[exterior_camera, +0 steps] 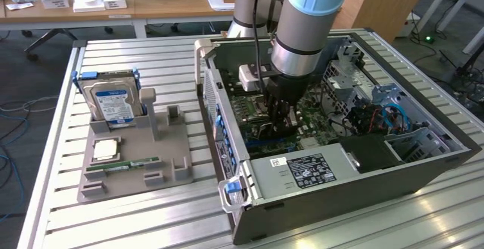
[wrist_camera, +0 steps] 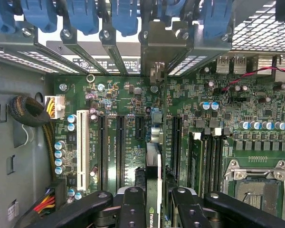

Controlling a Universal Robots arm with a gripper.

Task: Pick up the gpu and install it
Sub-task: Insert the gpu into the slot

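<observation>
Hand (wrist_camera: pixel 153 209) closed on the gpu (wrist_camera: pixel 153 183), card held on its edge between the two black fingers (wrist_camera: pixel 131 209). Lowered inside the open computer case (exterior_camera: pixel 423 164), just above the green motherboard (wrist_camera: pixel 123 102). Card lined up along the black expansion slots (wrist_camera: pixel 119 147), silver bracket end toward the case's rear wall. Well apart from hand, on the desk (exterior_camera: pixel 136 220), a grey holder (exterior_camera: pixel 178 147) with hard drive (exterior_camera: pixel 112 102) and RAM stick (exterior_camera: pixel 124 164).
</observation>
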